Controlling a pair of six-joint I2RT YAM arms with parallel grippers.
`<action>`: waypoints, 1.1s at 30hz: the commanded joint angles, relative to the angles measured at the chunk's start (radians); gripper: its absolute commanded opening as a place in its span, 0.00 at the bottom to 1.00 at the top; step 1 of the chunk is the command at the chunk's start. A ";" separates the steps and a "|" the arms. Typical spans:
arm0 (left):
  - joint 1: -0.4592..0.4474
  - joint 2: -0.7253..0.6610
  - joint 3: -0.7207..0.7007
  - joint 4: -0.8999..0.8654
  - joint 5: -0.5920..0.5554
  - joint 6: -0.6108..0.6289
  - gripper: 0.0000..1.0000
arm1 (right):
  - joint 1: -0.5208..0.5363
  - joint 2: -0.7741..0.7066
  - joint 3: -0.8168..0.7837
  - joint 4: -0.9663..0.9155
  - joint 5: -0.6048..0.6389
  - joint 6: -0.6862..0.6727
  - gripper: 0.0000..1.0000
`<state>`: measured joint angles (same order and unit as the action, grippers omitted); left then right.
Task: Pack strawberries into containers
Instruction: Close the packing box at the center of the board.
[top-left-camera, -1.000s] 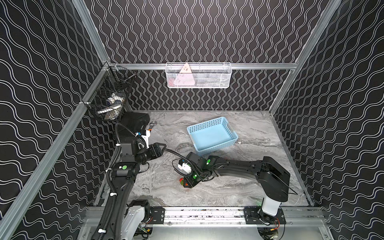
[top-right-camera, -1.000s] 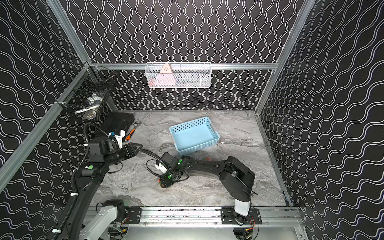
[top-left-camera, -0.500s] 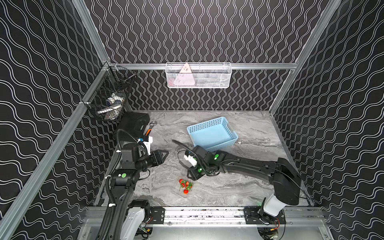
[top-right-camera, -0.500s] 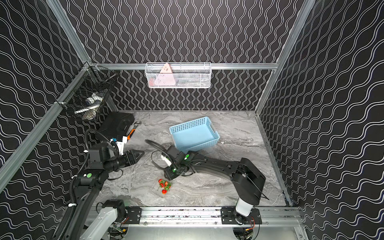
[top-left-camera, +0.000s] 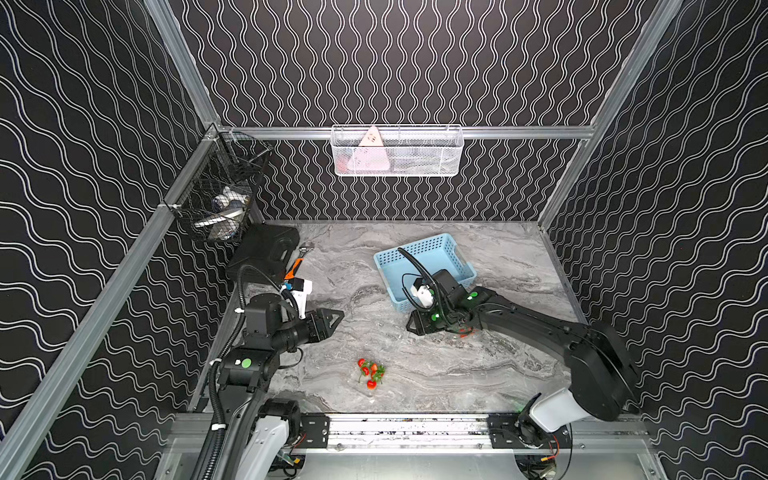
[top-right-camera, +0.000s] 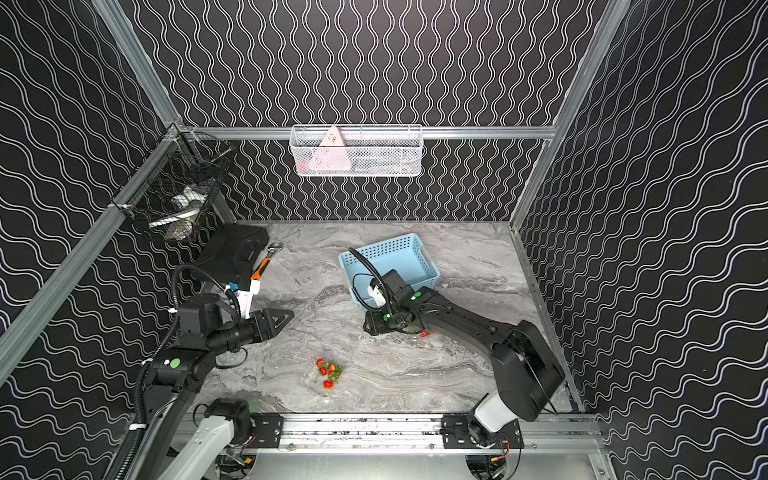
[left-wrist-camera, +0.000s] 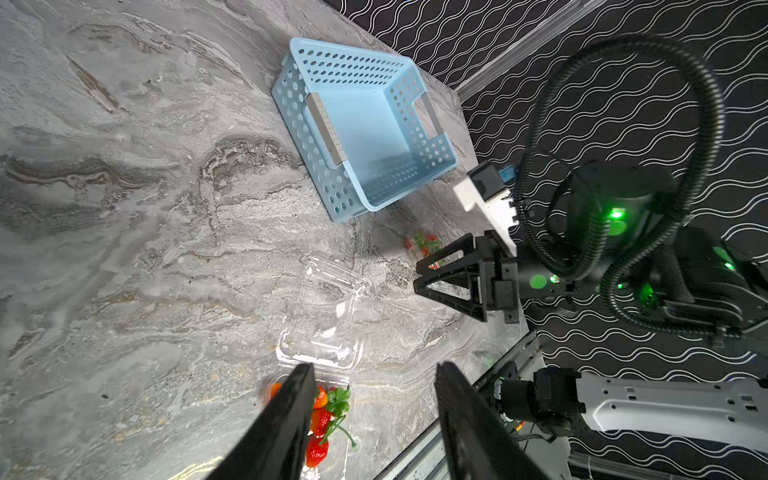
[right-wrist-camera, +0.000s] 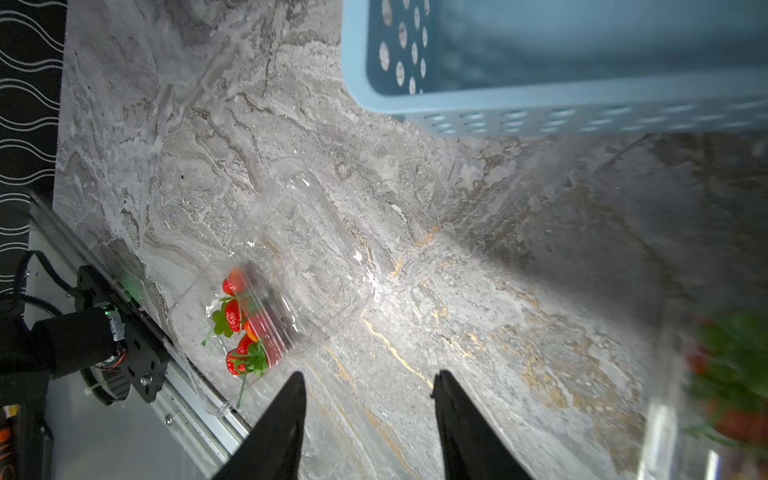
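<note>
Wavy black walls (top-left-camera: 395, 62) close three sides of the marble worktop (top-left-camera: 519, 374), and a rail (top-left-camera: 415, 428) bounds the front. We note bare surface between the two arms.

Open clear container (right-wrist-camera: 286, 274) lies near the rail, with strawberries (right-wrist-camera: 239, 328) in its tray half. Blue basket (left-wrist-camera: 299, 124) is empty. More berries (top-right-camera: 424, 333) show under the right arm, just in front of the basket.

Left tool (left-wrist-camera: 374, 365) and right tool (right-wrist-camera: 370, 374) are both released, holding nothing.
</note>
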<state>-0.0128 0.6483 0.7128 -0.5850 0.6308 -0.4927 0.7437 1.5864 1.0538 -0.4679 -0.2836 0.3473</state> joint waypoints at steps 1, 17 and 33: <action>-0.001 0.007 -0.004 0.025 -0.001 -0.012 0.52 | -0.008 0.041 0.002 0.084 -0.082 -0.015 0.52; -0.001 0.047 -0.058 0.104 0.011 -0.039 0.51 | -0.037 0.186 0.034 0.143 -0.229 -0.042 0.52; -0.001 0.053 -0.068 0.122 0.018 -0.040 0.51 | -0.014 0.264 0.070 0.161 -0.293 -0.057 0.40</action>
<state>-0.0132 0.7029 0.6498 -0.4885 0.6365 -0.5255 0.7258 1.8450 1.1114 -0.3264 -0.5518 0.3023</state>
